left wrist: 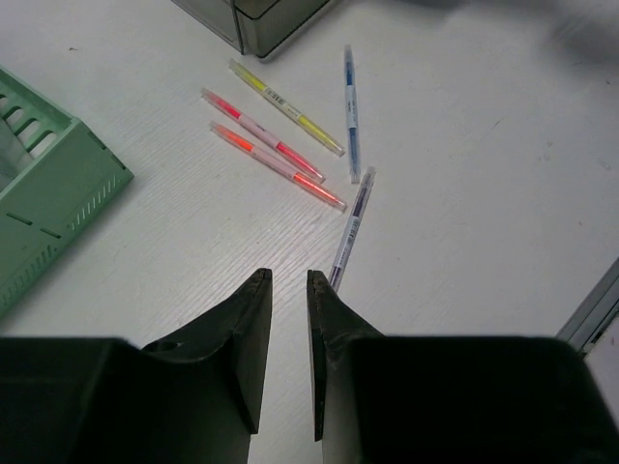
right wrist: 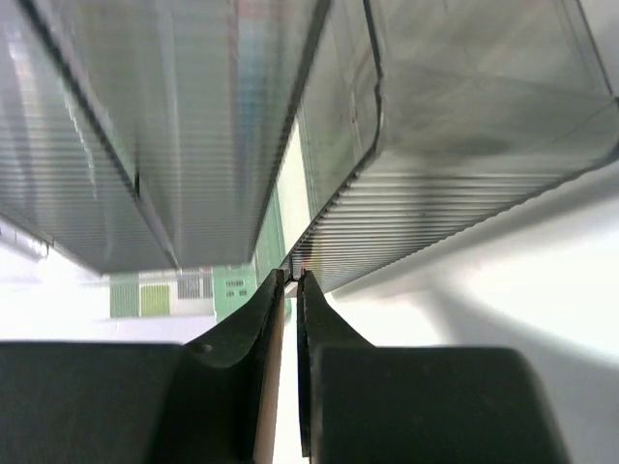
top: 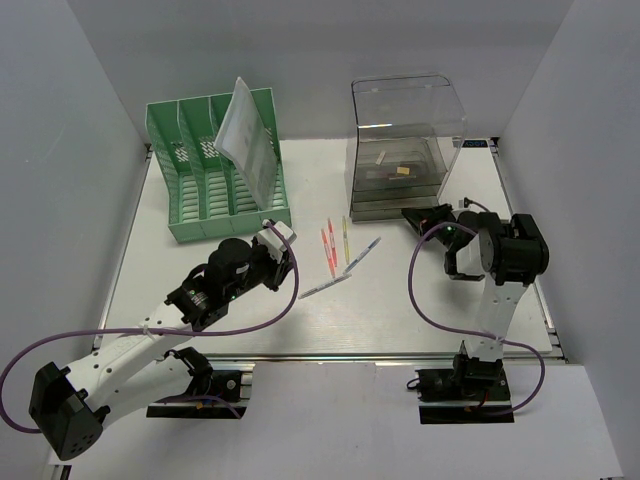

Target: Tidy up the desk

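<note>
Right gripper (right wrist: 290, 277) is sitting nearly closed, tips against the front edge of the clear drawer box (right wrist: 464, 116) just ahead of it; can't tell if it's actually pinching a lip. Risk: a thin pinch slipping off, or the box, probably light, dragging across the surface (left wrist: 464, 193) instead of a drawer opening. Left gripper (left wrist: 288, 275) is hovering over the surface, narrow gap, empty, pens (left wrist: 280, 145) just ahead; it's too high to nudge one. Only the top view is showing items (top: 401, 170) inside the box.
</note>
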Tool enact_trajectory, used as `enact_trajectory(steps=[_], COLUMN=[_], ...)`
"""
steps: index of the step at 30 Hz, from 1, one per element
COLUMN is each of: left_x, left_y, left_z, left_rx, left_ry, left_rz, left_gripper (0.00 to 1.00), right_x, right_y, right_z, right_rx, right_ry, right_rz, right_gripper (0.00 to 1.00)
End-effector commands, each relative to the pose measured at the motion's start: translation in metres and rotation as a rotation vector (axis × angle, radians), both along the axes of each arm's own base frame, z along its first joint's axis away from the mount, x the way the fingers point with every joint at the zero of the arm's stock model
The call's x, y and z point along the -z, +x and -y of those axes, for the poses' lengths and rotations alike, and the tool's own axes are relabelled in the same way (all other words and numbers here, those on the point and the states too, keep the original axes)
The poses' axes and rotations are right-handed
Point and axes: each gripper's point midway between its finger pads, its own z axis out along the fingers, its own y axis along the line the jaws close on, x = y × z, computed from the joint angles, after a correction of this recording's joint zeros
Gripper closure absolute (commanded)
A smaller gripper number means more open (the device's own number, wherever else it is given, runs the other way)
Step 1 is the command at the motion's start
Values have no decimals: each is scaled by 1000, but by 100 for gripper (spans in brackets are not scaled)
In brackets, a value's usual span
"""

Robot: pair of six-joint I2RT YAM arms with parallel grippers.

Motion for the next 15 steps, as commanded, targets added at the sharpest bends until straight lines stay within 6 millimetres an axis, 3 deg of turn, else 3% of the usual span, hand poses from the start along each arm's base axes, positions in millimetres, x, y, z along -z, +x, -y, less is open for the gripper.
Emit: enact_trajectory(steps=[1,12,15], left_x=[-7,-9,-8], left_y=[-2,-7,-8], left_z=[3,8,9], left_rx=[23,51,57], left_ry=[-19,-31,-31], left_rz=[22,24,21], left_gripper=[68,68,68], right_x=[-32,-21,-19], right_y=[-11,-41,-44], right_z=[0,-5,-4], right_rx=[-22,-66,-73], right_ry=[-53,-97,-114], right_rz=[160,132,126], right_gripper=[94,90,77])
